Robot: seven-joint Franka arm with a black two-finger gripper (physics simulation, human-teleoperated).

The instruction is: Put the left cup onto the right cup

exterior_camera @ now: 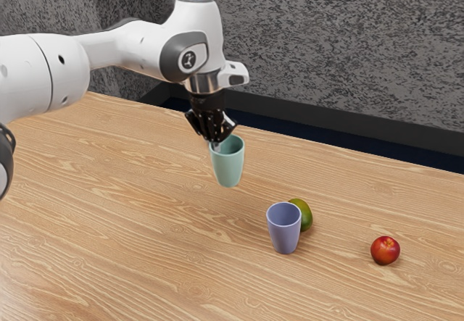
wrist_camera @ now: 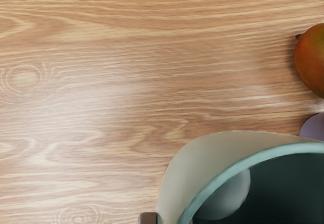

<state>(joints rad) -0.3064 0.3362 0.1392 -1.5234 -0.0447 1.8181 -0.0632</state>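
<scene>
My end effector (exterior_camera: 216, 138) grips the teal cup (exterior_camera: 228, 164) by its rim, held clear of the tabletop (exterior_camera: 101, 212), presumably so its base can pass over the purple cup (exterior_camera: 283, 227), standing upright toward the exterior view's right.

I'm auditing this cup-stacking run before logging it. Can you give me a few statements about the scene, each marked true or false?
1. The fingers hold the green cup by its rim, clear of the table. True.
2. The green cup sits on the purple cup. False: the purple cup stands alone on the table, and the green cup hangs higher, toward the exterior view's left.
3. The purple cup lies on its side. False: it stands upright, opening up.
4. A red apple lies to the exterior view's right of the purple cup. True.
</scene>
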